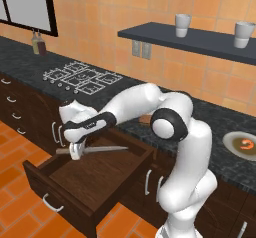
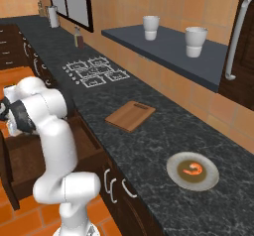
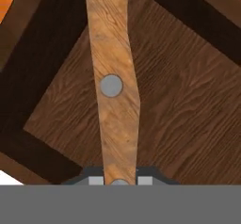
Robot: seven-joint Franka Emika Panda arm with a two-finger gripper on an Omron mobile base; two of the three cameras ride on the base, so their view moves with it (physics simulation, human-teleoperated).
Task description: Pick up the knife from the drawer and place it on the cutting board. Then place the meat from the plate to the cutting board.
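Observation:
My gripper (image 1: 76,150) is shut on the knife (image 1: 97,149), which hangs level just above the open drawer (image 1: 55,189). Its grey blade points right towards the counter. In the hand view the light wooden handle of the knife (image 3: 115,86) runs up from my gripper (image 3: 120,180), with the drawer floor (image 3: 183,100) below it. The cutting board (image 2: 130,115) lies on the dark counter, right of the hob. Farther right stands the plate (image 2: 208,178) with the orange-red meat (image 2: 192,169) in its middle. The left base view also shows the plate (image 1: 231,142) and the meat (image 1: 246,143).
A hob (image 1: 80,77) is set into the dark counter (image 2: 149,146). A shelf (image 2: 168,49) carries two white cups (image 2: 151,27). Narrower closed drawers (image 1: 15,107) lie to the left. Bottles (image 1: 38,43) stand at the back wall. The floor (image 1: 15,217) is orange tile.

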